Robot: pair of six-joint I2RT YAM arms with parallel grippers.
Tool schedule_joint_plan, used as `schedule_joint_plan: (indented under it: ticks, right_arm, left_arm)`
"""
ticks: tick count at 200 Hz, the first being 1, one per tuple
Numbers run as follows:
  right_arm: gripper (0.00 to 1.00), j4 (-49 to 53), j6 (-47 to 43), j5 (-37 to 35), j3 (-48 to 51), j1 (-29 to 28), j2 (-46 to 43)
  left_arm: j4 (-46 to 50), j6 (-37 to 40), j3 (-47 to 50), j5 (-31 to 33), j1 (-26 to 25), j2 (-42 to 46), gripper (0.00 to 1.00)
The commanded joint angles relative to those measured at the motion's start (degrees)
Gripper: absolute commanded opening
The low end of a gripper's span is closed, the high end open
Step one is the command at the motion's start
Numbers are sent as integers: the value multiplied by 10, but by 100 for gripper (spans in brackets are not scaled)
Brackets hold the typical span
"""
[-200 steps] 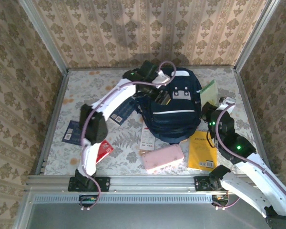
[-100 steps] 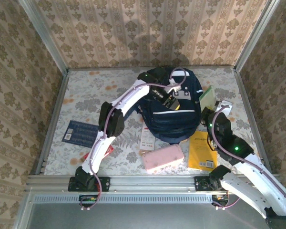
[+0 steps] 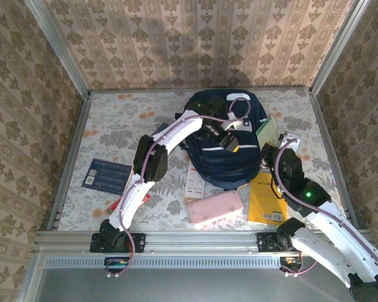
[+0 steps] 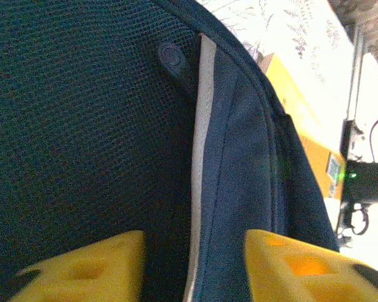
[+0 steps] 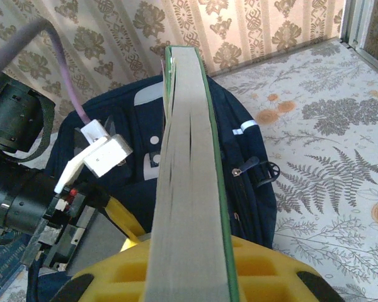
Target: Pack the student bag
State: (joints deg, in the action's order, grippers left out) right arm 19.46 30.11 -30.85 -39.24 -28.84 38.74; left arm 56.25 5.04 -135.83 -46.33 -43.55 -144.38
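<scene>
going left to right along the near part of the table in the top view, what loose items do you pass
dark blue booklet → pink pouch → yellow book

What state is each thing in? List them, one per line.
student bag: lying front up on table
left gripper: jaws open astride the bag's white stripe
right gripper: jaws shut on green book
green book: closed, held on edge
pink case: flat on table
yellow book: closed, flat on table
</scene>
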Motion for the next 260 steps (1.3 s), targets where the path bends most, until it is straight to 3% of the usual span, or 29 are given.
schedule_joint_plan:
  ticks: [1,45,74,118,182,214,231,260]
  right_arm:
    - [0,-32,-8,10,0,6,-4]
    - [0,-36,-9,17,0,10,0]
    - [0,-37,-10,15,-3,11,-1]
    - [0,-19,-8,-12,-28,11,-2]
    - [0,1,-27,-81,-115,12,6]
    - [0,-23,-45,-9,-127,17,17]
    - [0,-29,-32,48,-139,28,47]
    - [0,-109,75,234,-122,101,123]
  left_arm:
    - [-6,3,25,-43,0,22,37]
    - [-9,-4,32,-57,-6,6,33]
    - [-9,-16,-3,-58,-2,-2,0]
    - [-179,-147,16,-82,35,74,0]
    - [-388,-381,-67,-14,106,104,0]
    - [-458,-481,-177,0,142,51,0]
    - [-536,-559,-173,-3,161,40,0]
    - [-591,-629,-190,-20,186,18,0]
